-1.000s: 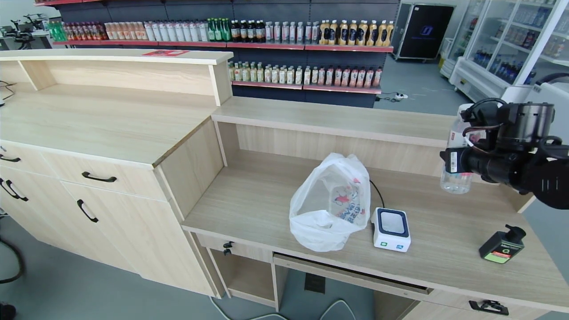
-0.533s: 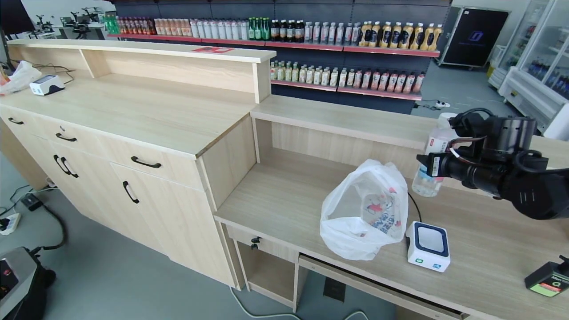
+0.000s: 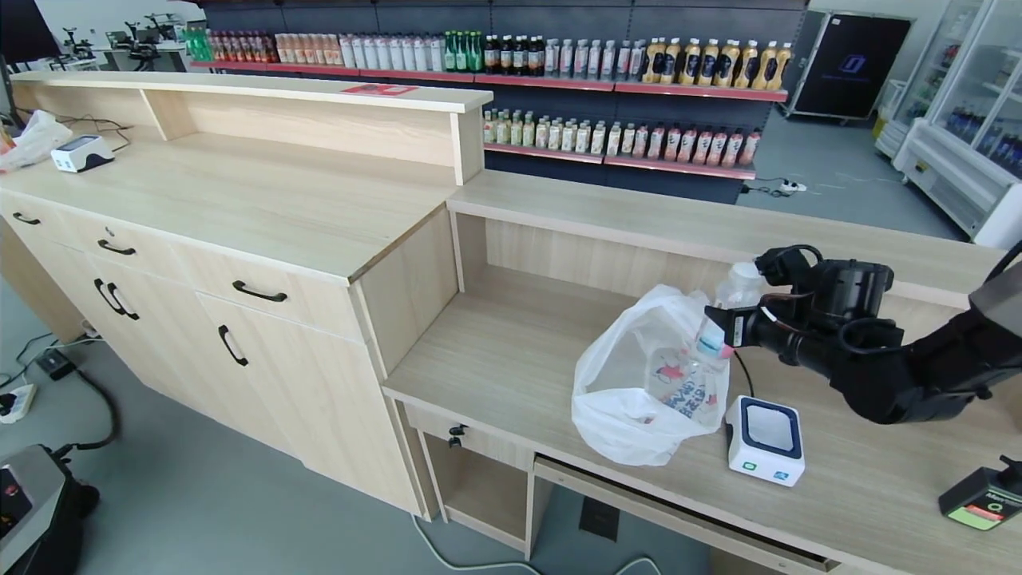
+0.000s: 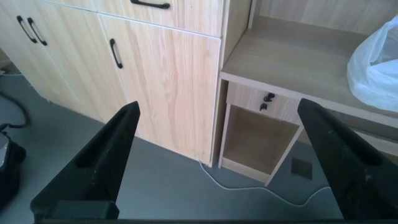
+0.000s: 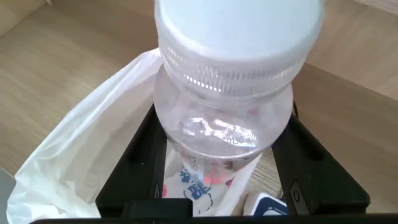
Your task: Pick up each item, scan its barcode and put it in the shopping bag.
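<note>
A clear plastic bottle with a white cap is held tilted at the mouth of the white shopping bag on the low counter. Its lower end shows through the bag's thin plastic. My right gripper is shut on the bottle just below its neck. In the right wrist view the bottle sits between the black fingers, with the bag under it. The white barcode scanner stands right beside the bag. My left gripper is open with nothing in it, over the floor in front of the cabinet doors.
A black pump bottle lies near the counter's right front edge. A raised ledge runs behind the bag. A taller counter stands to the left, with another scanner at its far end. Drink shelves line the back wall.
The head camera swung between the first two frames. Since half a second ago my right gripper has carried the bottle down and left, from in front of the ledge into the bag's mouth.
</note>
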Controlling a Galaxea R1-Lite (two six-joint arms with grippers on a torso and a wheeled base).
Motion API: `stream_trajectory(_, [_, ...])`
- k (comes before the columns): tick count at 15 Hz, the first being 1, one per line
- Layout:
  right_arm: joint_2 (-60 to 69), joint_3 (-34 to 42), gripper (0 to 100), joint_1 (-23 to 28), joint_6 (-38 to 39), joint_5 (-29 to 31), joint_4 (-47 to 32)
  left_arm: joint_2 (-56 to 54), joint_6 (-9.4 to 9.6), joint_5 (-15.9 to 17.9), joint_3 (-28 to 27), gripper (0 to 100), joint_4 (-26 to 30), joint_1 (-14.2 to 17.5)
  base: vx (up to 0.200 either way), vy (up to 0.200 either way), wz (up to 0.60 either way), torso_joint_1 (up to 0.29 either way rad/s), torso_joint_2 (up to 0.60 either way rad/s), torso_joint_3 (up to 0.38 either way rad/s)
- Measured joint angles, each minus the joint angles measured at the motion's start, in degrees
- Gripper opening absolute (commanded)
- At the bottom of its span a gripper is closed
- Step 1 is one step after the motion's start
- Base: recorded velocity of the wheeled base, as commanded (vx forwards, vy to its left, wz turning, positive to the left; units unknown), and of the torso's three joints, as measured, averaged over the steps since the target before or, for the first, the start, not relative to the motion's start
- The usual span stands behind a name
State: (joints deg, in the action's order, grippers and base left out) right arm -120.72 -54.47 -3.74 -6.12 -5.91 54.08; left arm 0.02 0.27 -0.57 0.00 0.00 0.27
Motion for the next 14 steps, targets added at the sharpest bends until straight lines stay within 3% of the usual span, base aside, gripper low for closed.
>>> stream_trajectory(3, [-4.55, 0.28, 0, -0.41, -5.60, -7.94, 3.82, -0.02, 0.00, -0.02, 0.00, 100, 0.00, -0.05, 0.000, 0.000, 0.00, 0.000, 0.00, 0.000])
stream_trajectory(14, [-12.76, -0.11, 0, -3.75, -7.58, -11.00, 5.25, 0.00, 0.00, -0.02, 0.00, 100, 0.00, -0.05, 0.000, 0.000, 0.00, 0.000, 0.00, 0.000])
